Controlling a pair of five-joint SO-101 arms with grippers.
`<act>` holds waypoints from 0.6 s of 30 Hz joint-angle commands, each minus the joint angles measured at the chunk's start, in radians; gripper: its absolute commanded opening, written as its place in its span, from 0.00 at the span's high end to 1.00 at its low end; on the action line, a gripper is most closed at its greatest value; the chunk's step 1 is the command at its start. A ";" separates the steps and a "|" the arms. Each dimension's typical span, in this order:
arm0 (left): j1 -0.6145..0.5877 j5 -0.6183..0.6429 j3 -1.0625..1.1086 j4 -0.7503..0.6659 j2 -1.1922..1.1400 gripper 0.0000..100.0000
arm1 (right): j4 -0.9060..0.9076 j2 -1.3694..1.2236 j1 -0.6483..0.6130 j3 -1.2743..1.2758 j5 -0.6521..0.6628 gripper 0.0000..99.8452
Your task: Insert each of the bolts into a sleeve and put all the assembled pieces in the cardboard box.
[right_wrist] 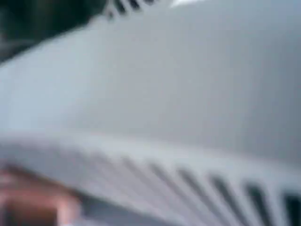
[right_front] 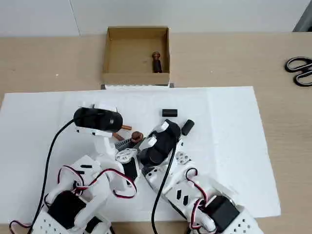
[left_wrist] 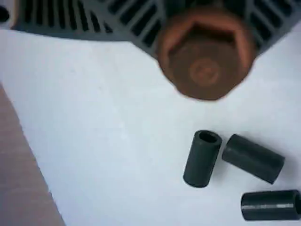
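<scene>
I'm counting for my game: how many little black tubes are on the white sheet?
3. The first tube and second tube lie side by side on the white sheet; the third tube is a little apart. More could be hidden.

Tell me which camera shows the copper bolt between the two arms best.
The left wrist view: the bolt looms close, its hexagonal head facing the camera. The high view shows the bolt far smaller. The right wrist view gives a copper patch at one edge, possibly the same bolt.
</scene>
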State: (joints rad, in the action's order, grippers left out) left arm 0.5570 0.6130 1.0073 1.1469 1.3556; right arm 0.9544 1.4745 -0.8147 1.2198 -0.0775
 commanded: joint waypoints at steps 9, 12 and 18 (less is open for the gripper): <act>0.018 -0.064 -0.010 0.038 0.003 0.99 | -0.039 0.012 0.045 -0.038 -0.002 1.00; 0.018 -0.107 -0.012 0.038 0.003 0.99 | -0.038 0.012 0.045 -0.038 -0.002 1.00; 0.018 -0.115 -0.015 0.038 0.003 0.95 | -0.031 0.012 0.045 -0.034 -0.005 1.00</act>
State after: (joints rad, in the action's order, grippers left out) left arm 0.5769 0.5102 1.0073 1.1807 1.3556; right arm 0.9482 1.4745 -0.8086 1.2198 -0.0760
